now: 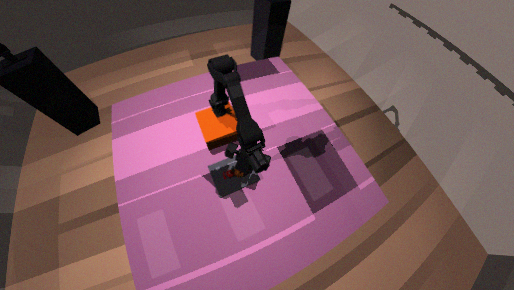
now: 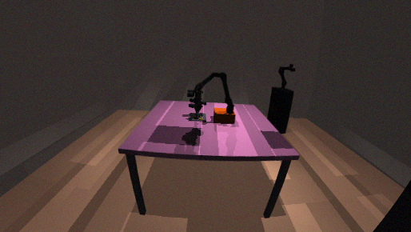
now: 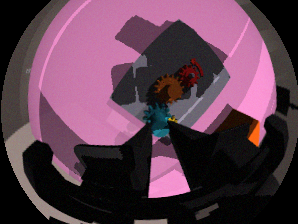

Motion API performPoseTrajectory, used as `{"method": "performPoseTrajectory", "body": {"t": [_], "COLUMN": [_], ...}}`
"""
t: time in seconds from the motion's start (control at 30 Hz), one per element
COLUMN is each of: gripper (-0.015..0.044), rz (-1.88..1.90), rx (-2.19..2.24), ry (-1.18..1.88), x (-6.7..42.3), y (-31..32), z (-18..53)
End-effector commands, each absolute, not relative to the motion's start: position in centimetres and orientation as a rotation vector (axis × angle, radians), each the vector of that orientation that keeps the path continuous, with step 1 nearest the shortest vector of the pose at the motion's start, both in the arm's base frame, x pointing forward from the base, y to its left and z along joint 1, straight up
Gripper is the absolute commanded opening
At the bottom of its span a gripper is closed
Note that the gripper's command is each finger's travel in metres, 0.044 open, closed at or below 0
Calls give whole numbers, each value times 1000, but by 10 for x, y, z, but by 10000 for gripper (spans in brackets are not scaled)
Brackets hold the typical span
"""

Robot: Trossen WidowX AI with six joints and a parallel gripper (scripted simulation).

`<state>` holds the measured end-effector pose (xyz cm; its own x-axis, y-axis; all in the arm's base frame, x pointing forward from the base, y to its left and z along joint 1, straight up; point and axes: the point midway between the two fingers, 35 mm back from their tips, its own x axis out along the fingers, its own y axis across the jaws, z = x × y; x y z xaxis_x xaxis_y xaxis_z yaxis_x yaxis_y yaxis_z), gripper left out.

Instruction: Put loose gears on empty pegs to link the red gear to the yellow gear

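Observation:
The grey board lies on the pink table. The red gear is on it beside the red arrow. An orange gear sits on the board right beside the red gear, their teeth meeting or nearly so. My gripper is shut on a teal gear and points down over the board's edge area. The teal gear is close to the orange gear and partly covers the yellow gear in the wrist view. Its height above the board and any peg below it cannot be told.
An orange box stands between the arm's base and the board. Dark shadows fall across the pink table. Black pillars stand beyond the table.

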<state>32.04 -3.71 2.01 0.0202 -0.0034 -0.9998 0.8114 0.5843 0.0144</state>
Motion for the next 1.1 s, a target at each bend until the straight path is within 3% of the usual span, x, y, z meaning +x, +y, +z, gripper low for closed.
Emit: {"method": "performPoseTrajectory", "body": {"t": [0.0, 0.63, 1.07], "gripper": [0, 0, 0], "rz": [-740, -1063, -898], "rx": [745, 1074, 906], "ry": [1420, 1272, 1355], "x": [320, 320, 321], "y": [-38, -38, -37], "z": [14, -6, -8]}}
